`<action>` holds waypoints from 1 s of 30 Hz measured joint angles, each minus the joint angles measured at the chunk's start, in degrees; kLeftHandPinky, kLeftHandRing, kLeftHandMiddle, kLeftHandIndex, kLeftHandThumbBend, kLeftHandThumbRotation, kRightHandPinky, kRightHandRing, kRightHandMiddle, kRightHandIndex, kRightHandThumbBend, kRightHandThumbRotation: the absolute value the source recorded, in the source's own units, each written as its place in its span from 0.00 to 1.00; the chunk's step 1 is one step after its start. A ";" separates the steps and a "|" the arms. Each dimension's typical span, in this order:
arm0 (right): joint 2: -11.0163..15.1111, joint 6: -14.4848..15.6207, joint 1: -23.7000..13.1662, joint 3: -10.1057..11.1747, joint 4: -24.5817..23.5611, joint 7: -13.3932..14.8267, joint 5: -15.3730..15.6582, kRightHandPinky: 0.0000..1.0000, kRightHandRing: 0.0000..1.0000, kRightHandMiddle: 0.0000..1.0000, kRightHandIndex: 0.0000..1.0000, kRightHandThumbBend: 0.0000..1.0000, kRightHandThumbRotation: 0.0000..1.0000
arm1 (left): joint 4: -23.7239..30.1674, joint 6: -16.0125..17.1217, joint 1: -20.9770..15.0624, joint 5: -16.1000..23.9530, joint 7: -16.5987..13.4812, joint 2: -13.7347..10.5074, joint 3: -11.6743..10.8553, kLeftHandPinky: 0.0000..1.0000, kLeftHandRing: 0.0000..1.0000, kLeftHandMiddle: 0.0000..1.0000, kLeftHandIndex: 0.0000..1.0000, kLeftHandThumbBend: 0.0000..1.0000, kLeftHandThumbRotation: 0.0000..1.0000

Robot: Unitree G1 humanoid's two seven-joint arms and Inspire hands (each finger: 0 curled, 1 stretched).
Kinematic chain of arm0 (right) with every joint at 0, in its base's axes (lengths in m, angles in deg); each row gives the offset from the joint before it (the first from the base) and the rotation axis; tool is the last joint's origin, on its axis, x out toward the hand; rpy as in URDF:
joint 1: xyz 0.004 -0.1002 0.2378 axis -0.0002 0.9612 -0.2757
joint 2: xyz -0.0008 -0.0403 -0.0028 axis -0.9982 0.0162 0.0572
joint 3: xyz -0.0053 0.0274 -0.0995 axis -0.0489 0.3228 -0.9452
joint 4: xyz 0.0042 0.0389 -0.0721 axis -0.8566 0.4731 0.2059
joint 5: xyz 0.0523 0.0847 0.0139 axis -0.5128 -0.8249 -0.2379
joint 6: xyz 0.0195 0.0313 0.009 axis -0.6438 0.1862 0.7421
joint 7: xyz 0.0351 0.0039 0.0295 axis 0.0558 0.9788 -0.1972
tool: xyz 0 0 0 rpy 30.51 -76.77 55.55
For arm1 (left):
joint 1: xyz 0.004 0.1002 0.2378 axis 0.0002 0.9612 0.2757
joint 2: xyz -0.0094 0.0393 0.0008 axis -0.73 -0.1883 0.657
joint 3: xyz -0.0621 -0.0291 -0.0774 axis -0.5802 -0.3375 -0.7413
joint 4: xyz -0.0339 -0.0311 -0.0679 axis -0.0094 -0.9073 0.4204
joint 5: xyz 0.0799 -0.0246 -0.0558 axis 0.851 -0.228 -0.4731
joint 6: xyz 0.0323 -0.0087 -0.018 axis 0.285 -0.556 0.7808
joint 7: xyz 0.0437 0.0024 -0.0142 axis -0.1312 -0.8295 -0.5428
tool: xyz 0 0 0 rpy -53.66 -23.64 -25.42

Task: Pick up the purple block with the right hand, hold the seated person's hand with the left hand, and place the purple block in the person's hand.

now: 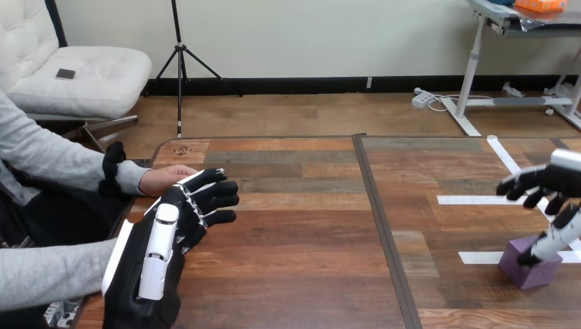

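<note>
The purple block (522, 271) stands on the table near the right edge, between strips of white tape. My right hand (548, 179) hovers just above it, open, its fingers stretched toward the left and its thumb reaching down against the block's top right side. My left hand (140, 288) is raised at the left of the table, open with straight fingers. Its fingers reach right, past the person's hand (164, 178), which rests at the table's left edge and is partly hidden behind them. I cannot tell whether the two touch.
White tape strips (473, 200) mark the table's right half. A dark seam (381, 226) runs down the middle of the table. The person's other grey-sleeved forearm (48, 274) lies along the lower left, beside my left arm.
</note>
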 measured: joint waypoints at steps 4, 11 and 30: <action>-0.01 -0.02 0.66 -0.75 0.00 0.47 0.75 0.71 0.81 0.84 0.84 1.00 0.10 | 0.00 0.09 0.00 0.00 0.10 0.01 0.00 0.69 0.73 0.72 0.72 0.36 1.00; -0.21 0.67 1.61 -1.23 0.28 0.49 0.80 0.71 0.81 0.86 0.85 1.00 0.09 | 0.00 0.26 0.00 0.01 0.02 0.01 -0.07 0.69 0.73 0.71 0.71 0.37 1.00; -0.26 0.40 2.17 -2.51 1.34 1.56 1.16 0.72 0.83 0.87 0.86 1.00 0.07 | 0.00 0.26 0.03 -0.02 -0.07 0.01 -0.08 0.69 0.74 0.71 0.70 0.39 1.00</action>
